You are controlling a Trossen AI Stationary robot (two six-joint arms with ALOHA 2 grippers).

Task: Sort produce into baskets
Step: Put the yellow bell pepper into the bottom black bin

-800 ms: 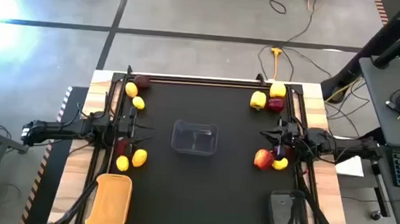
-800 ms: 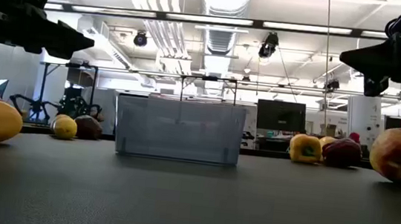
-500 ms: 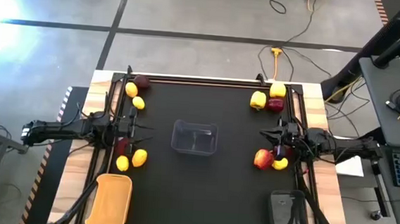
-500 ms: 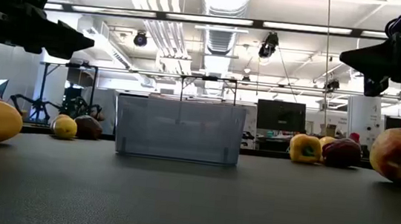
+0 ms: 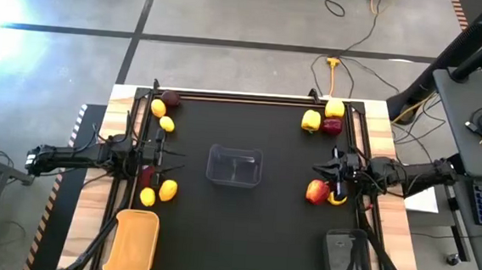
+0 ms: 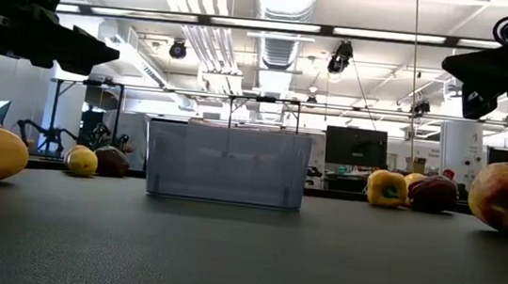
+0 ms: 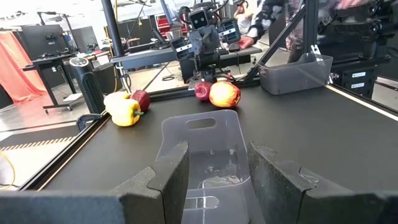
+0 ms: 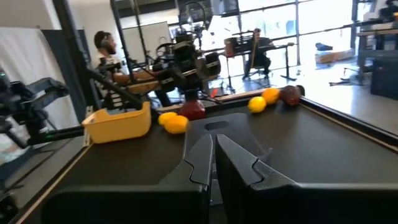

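The clear bin (image 5: 234, 166) sits mid-table, with nothing visible inside; the yellow bin (image 5: 132, 243) is at the near left corner, the dark bin (image 5: 345, 256) at the near right; the left gripper (image 5: 165, 155) hovers at the left edge, pointing at the clear bin, fingers (image 7: 168, 171) spread wide and holding nothing; the right gripper (image 5: 319, 168) hovers at the right edge above a red-yellow fruit (image 5: 317, 191), fingers (image 8: 198, 163) nearly closed, holding nothing; two lemons (image 5: 158, 190) and a dark fruit (image 5: 145, 174) lie under the left arm; more lemons (image 5: 162, 114) lie at the far left, peppers (image 5: 312, 119) and a red fruit (image 5: 333, 126) at the far right
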